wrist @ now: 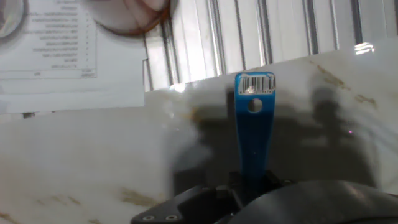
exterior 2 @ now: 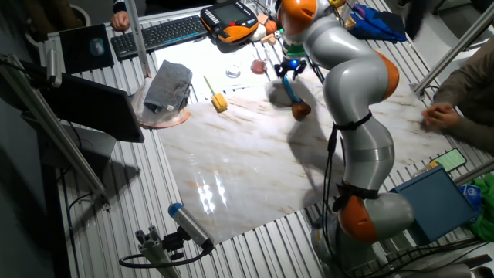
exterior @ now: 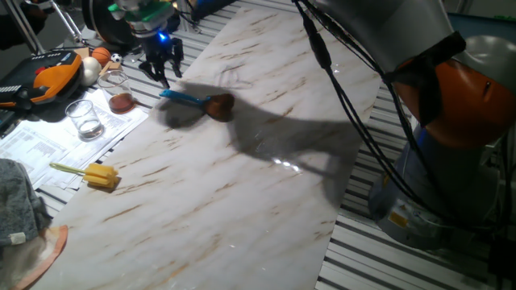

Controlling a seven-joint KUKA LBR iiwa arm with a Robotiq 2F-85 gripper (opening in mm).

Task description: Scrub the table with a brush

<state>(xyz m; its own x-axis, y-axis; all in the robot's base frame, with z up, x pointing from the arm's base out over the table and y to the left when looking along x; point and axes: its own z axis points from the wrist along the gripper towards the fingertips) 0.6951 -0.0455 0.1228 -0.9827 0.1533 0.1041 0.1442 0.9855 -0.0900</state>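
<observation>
The brush (exterior: 197, 100) lies flat on the marble table (exterior: 242, 185), its blue handle pointing left and its reddish-brown head (exterior: 222, 105) to the right. My gripper (exterior: 162, 74) hangs just above the handle's left end, near the table's far left edge, with fingers spread and nothing in them. In the other fixed view the gripper (exterior 2: 289, 71) is over the brush (exterior 2: 294, 96). The hand view shows the blue handle (wrist: 254, 130) with a barcode label running up the middle over the table (wrist: 93, 149); dark blurred gripper parts fill the bottom.
A yellow sponge on a stick (exterior: 97, 175) lies at the table's left edge. Off the slab to the left are printed papers (exterior: 48, 141), a tumbler (exterior: 85, 119), a glass with reddish liquid (exterior: 121, 98), a grey cloth (exterior: 16, 205) and an orange pendant (exterior: 50, 72). Striped grating (exterior: 403, 250) lies to the right.
</observation>
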